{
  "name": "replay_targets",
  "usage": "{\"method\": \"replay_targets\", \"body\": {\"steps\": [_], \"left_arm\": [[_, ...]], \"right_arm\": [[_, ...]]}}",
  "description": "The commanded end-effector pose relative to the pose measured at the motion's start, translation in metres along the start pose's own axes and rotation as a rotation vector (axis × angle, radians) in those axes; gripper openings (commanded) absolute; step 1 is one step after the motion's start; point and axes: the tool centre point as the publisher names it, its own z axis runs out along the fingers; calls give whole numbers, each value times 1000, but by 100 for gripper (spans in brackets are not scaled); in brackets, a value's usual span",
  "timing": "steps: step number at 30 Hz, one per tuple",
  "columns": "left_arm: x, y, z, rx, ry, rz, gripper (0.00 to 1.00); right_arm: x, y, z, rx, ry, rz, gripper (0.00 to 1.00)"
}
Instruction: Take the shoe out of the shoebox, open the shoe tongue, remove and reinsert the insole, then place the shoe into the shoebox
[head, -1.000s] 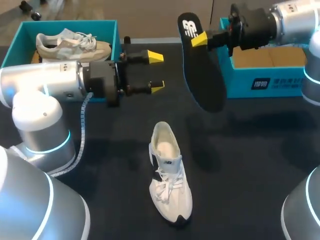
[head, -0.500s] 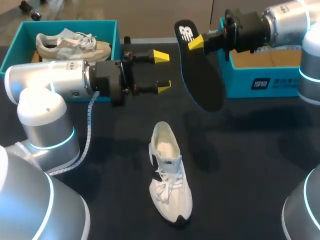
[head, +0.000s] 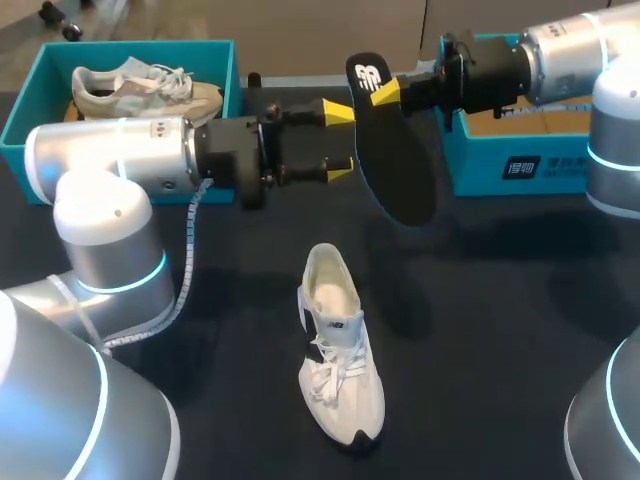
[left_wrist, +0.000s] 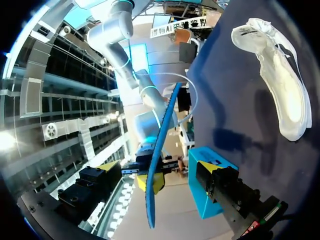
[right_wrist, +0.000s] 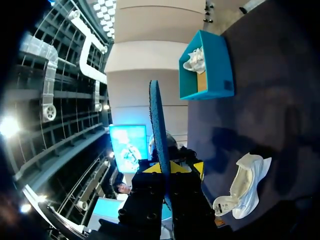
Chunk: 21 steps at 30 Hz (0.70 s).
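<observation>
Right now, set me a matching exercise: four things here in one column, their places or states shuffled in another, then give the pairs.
1. insole
2. white shoe
3. beige shoe
4. left hand

A. in the teal box at the far left
B. open, close beside the insole
C. pinched in the right hand, off the table
D. lying on the table

Pairs: 1-C, 2-D, 3-A, 4-B.
</observation>
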Motion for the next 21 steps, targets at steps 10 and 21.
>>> {"method": "replay_targets", "body": {"steps": [10, 21], "left_arm": [[1, 0, 28, -22, -60, 13, 91], [-9, -5, 33, -37, -59, 36, 50]], "right_arm": [[0, -1, 0, -4, -1, 0, 0], [0, -1, 0, -4, -1, 0, 0]]}}
